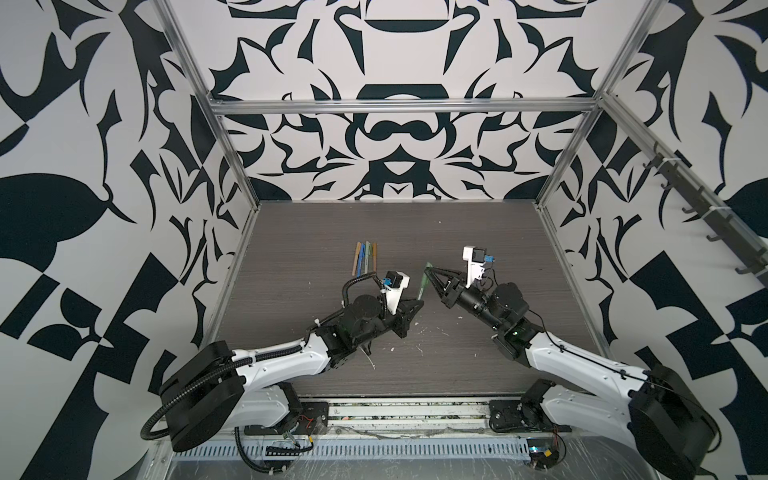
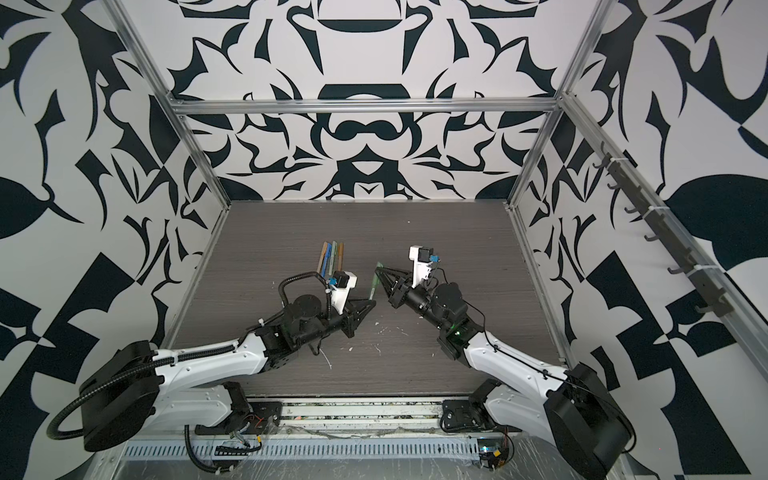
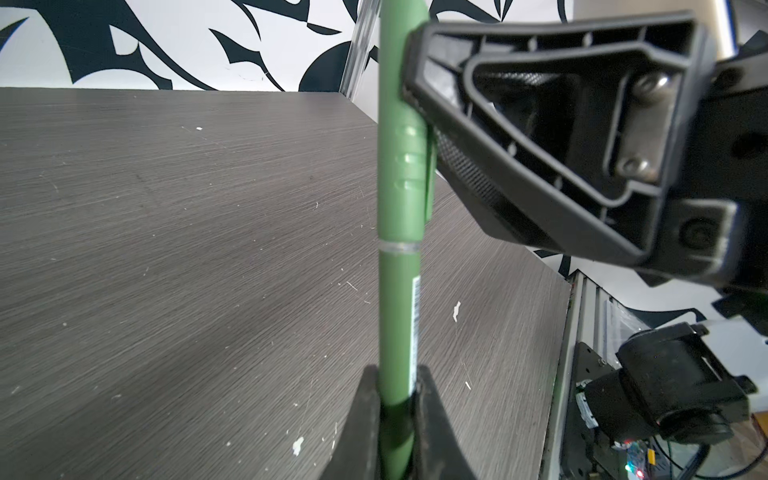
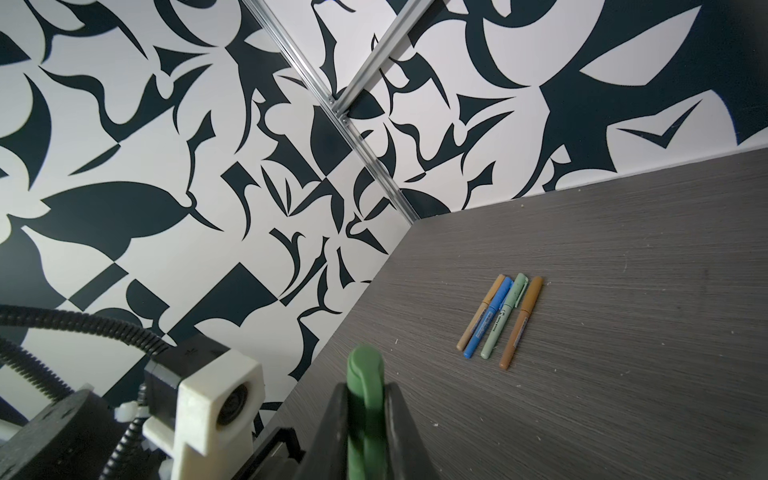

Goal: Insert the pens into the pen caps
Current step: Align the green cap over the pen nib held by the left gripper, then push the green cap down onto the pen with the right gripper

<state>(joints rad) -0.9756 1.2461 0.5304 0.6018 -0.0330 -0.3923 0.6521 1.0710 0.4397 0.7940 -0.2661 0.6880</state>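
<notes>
Grey-grained counter (image 1: 478, 249), open toward its far and right edges. Above mid-counter, the left pincer (image 3: 397, 374) clamps the dark green pen (image 3: 397, 316); the right pincer (image 4: 365, 388) closes on its dark green cap (image 3: 403, 174). The four capped pens (image 4: 500, 320) lie side by side, left-rear. Barrel print illegible.

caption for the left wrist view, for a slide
Left gripper clamps the dark green pen while the right gripper pinches its fitted cap

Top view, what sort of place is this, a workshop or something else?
Probably a robot test cell in a lab, not a workshop: a left arm and a right arm are mounted at the front of a dark table, boxed in by an aluminium frame and black-and-white patterned walls.
</notes>
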